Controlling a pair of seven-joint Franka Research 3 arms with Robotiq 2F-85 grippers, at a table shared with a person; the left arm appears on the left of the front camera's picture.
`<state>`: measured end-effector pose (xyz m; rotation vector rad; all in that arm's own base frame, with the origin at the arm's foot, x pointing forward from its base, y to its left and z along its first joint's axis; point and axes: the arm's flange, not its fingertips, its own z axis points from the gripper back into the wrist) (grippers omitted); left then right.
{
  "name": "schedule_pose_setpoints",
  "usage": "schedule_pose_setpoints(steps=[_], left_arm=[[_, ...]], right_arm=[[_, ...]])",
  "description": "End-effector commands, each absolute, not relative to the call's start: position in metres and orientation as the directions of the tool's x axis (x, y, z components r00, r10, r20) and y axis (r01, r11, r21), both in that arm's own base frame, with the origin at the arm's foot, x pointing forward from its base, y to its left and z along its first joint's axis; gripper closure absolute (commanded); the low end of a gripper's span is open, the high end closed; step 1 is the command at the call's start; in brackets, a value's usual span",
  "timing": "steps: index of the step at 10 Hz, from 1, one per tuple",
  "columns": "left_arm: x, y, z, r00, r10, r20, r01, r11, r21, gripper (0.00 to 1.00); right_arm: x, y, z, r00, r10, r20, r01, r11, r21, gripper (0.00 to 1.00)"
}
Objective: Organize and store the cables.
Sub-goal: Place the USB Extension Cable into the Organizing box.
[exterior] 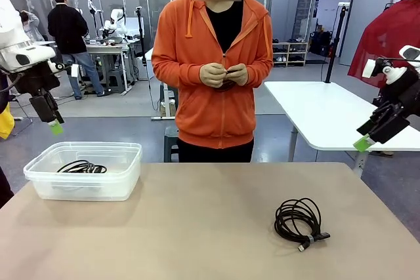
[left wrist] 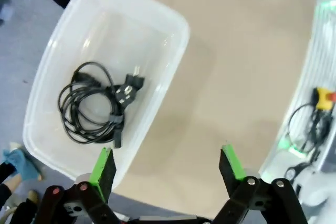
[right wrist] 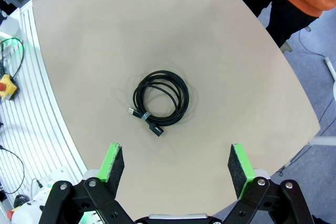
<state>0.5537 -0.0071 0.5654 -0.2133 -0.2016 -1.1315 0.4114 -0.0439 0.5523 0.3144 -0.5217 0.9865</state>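
Left gripper (left wrist: 166, 165): jaws spread wide, empty, hovering above near edge of clear rectangular plastic tub (exterior: 85, 188) on left of beige counter (exterior: 197, 227). In tub: black coiled plug cable (left wrist: 92, 106), lying flat. Centre, far side: person in orange hoodie (exterior: 220, 103), hands (exterior: 213, 75) together at chest on small dark item. Right of centre, on counter: second black coiled cable (exterior: 298, 222), well apart from tub. Right gripper (right wrist: 178, 165): jaws wide, empty, high above it.
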Motion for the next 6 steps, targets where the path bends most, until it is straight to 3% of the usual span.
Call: schedule_pose_setpoints(steps=[1, 3, 6], left_arm=[[0.510, -0.020, 0.547, 0.473, -0.804, 0.360, 0.870, 0.491, -0.045, 0.00], [0.478, -0.027, 0.542, 0.502, -0.733, 0.459, 0.832, 0.555, -0.024, 0.00], [0.434, -0.033, 0.536, 0.493, -0.750, 0.441, 0.801, 0.589, 0.108, 0.00]], right_arm=[[0.411, -0.044, 0.553, 0.441, 0.705, 0.555, -0.855, 0.519, 0.020, 0.00], [0.411, -0.044, 0.553, 0.441, 0.705, 0.555, -0.855, 0.519, 0.020, 0.00], [0.411, -0.044, 0.553, 0.441, 0.705, 0.555, -0.855, 0.519, 0.020, 0.00]])
